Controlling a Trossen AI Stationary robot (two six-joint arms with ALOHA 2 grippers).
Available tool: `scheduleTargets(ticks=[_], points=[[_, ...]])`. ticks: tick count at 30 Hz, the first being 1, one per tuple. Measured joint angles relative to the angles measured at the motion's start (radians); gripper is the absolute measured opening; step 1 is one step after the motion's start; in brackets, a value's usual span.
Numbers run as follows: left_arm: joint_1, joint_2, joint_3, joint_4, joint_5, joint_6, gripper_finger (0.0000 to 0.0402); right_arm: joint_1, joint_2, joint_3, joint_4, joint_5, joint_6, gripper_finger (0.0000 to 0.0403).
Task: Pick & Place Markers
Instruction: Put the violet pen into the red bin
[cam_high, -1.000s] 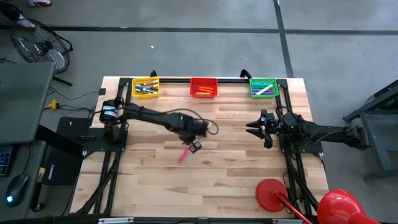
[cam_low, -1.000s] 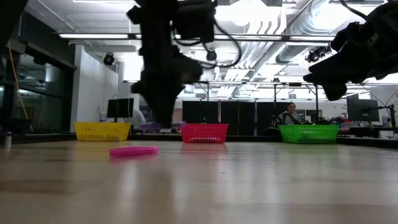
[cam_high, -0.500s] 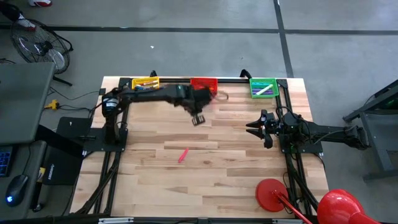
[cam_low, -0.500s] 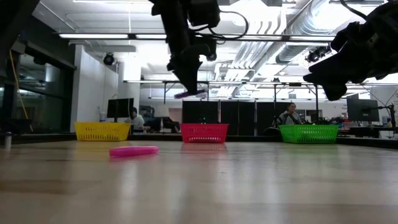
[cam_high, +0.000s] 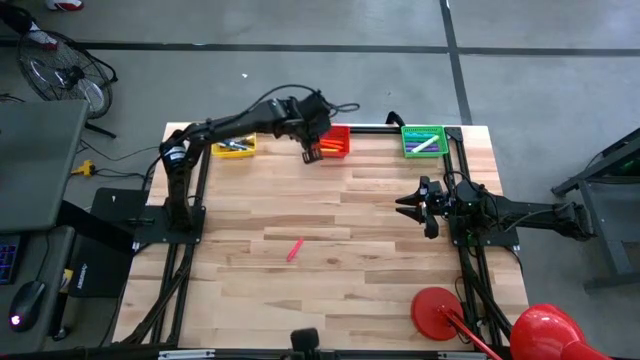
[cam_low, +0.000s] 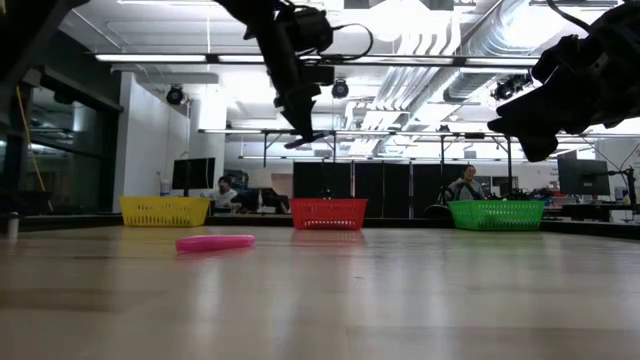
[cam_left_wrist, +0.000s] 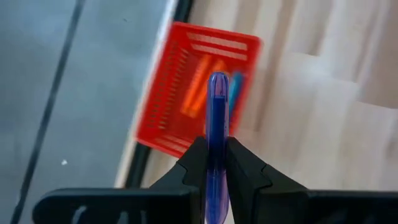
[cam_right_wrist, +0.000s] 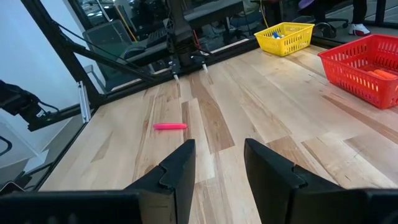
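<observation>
Carrying a purple marker (cam_left_wrist: 216, 134) clenched in left gripper (cam_high: 311, 153) jaws over red basket (cam_high: 338, 146), upper centre; next, release; right gripper (cam_right_wrist: 216, 168) jaws parted, idle.

Blue-purple marker (cam_left_wrist: 216, 124), pink marker (cam_high: 294, 249), red mesh basket (cam_left_wrist: 163, 118), yellow basket (cam_low: 164, 210), green basket (cam_low: 496, 214)

The table (cam_high: 380, 250) is made of light wooden planks. On its far edge stand three mesh baskets in a row: a yellow basket (cam_high: 234, 140) on the left, a red basket (cam_high: 334, 141) in the middle, a green basket (cam_high: 423, 140) on the right. A pink marker (cam_high: 295, 249) lies alone near the middle.
</observation>
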Motion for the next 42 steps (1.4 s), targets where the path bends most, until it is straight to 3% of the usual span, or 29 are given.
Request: scheduleTargets(ticks=[13,20,33,42], points=[[0.106,0.054,-0.001,0.196,0.072,0.287,0.0031,0.000,0.000,0.000,0.000,0.000,0.000,0.0126],[0.110,0.122,0.002,0.263,0.089,0.329,0.0031,0.000,0.000,0.000,-0.002,0.000,0.000,0.0126],[0.109,0.291,0.267,0.073,0.182,0.322,0.0031,0.000,0.000,0.000,0.000,0.000,0.000,0.0126],[0.108,0.309,0.293,0.062,0.248,0.309,0.0031,0.000,0.000,0.000,0.000,0.000,0.000,0.0126]])
